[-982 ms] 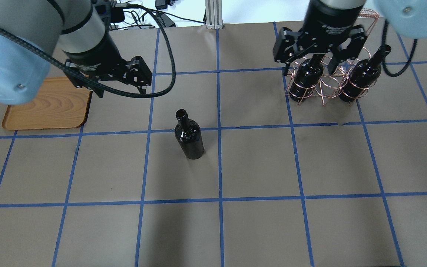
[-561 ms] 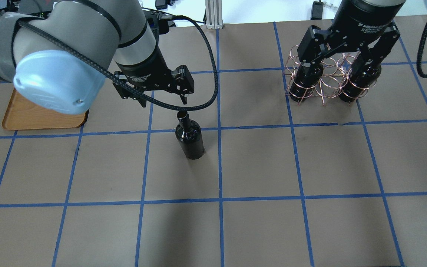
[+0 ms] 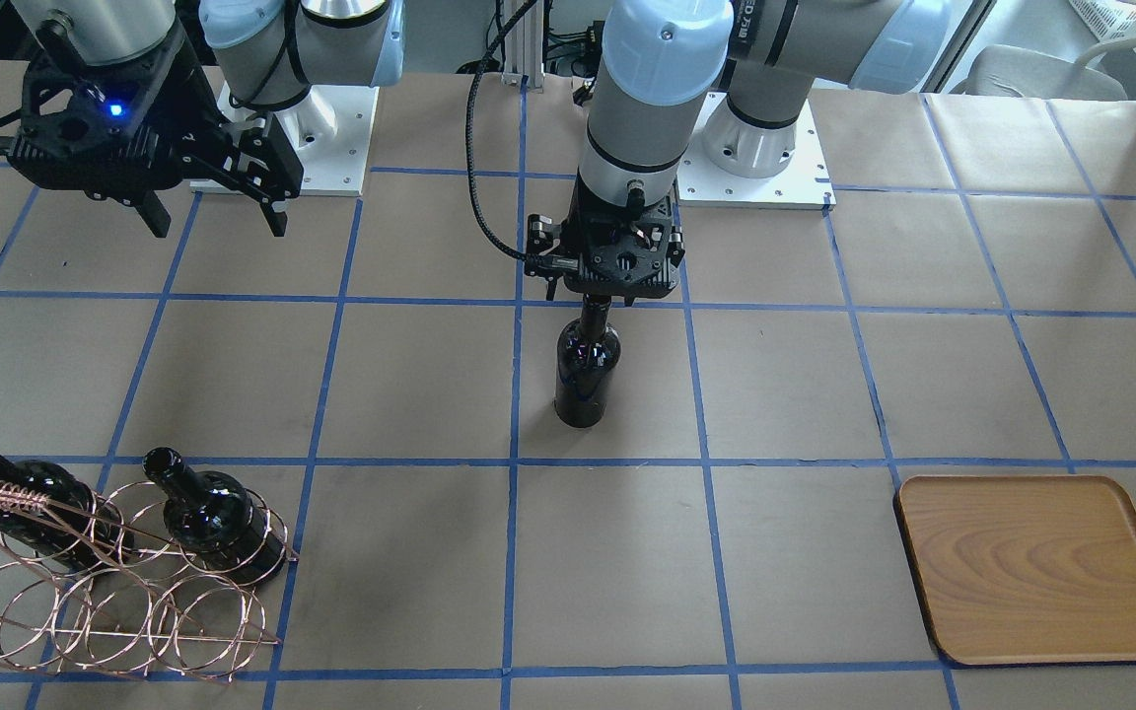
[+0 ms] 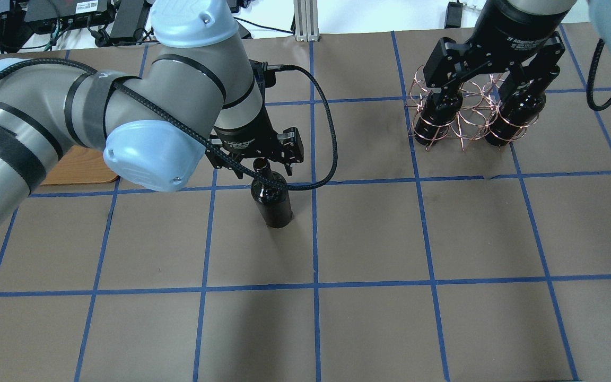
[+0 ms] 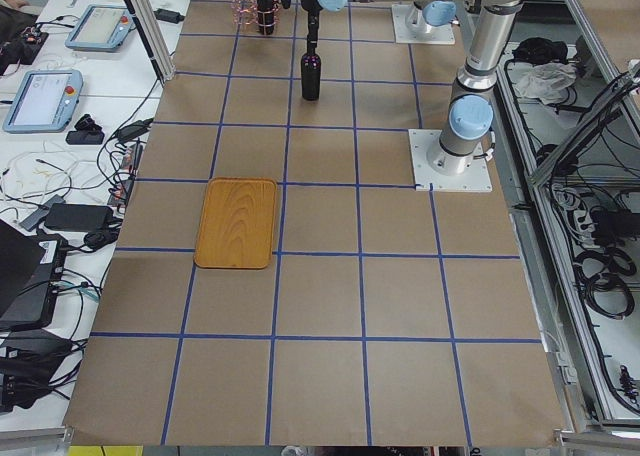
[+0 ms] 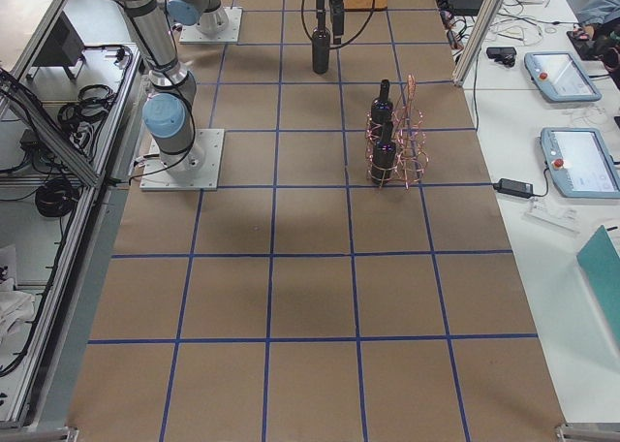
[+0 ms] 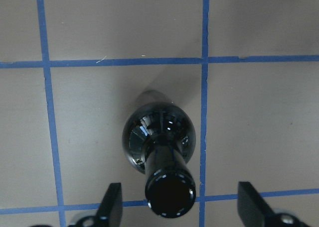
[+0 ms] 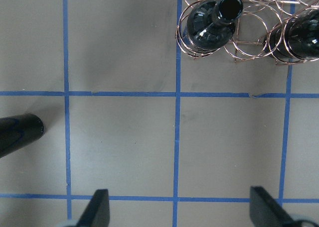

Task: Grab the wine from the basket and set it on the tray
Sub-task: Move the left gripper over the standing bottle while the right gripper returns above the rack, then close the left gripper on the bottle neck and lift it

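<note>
Over the middle of the table (image 3: 824, 394), the left pincer (image 7: 179, 206) has swung across from the tray's side within the last second and is now poised above the lone wine (image 3: 586, 375); that bottle stands upright on the paper, out of the basket (image 3: 124, 606) and well apart from the tray (image 3: 1041, 572). The left jaws are spread wide and hold nothing; the wrist view shows one finger on each side of the bottle's mouth, with a clear gap on both sides. Meanwhile the right pincer (image 3: 213, 209) still hangs high by the basket; it too is wide open and empty, over bare table on the robot's side of the rack, where two other bottles (image 3: 218, 518) sit in their rings. By the look of it, the lift from the basket is done for this bottle and the carry falls to the left arm; it likely needs to sink a little, close below the lip, then lift straight; glossy glass may slip, and an off-centre squeeze could tip it.
</note>
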Robot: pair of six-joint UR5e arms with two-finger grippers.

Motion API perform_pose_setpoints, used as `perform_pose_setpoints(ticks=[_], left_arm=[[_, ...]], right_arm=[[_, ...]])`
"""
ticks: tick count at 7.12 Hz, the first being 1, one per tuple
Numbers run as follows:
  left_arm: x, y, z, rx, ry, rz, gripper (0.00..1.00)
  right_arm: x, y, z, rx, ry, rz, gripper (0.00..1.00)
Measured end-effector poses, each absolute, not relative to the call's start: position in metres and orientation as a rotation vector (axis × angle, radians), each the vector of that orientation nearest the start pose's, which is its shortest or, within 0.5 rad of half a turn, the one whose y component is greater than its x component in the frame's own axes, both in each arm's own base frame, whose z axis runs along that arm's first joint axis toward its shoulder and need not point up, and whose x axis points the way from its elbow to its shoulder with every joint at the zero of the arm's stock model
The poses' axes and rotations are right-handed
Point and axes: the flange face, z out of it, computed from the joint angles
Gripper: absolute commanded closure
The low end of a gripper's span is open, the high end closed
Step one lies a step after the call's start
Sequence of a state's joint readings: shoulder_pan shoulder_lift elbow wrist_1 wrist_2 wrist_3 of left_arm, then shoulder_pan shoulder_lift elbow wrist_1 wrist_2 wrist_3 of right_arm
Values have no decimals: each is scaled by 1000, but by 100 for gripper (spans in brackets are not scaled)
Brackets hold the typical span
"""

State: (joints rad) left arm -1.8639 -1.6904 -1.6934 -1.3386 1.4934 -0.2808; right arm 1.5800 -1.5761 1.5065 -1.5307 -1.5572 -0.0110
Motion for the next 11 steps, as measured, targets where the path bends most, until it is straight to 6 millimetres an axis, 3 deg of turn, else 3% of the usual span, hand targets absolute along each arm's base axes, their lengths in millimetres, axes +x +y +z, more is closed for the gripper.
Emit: perform_pose_setpoints(ticks=[5, 8, 10, 11], left_arm=[[-285, -474, 382, 21, 3206, 59, 41], [-280, -484, 383, -1, 3212, 34, 47], [-279, -486, 382, -5, 3214, 30, 95], [-279, -486, 382, -5, 3213, 32, 100]], right_arm=[[136, -488, 511, -69, 3154, -37, 0], [135, -489, 510, -67, 3154, -39, 0], [135, -489, 510, -66, 3154, -36, 0], [135, -490, 510, -66, 3153, -37, 0]])
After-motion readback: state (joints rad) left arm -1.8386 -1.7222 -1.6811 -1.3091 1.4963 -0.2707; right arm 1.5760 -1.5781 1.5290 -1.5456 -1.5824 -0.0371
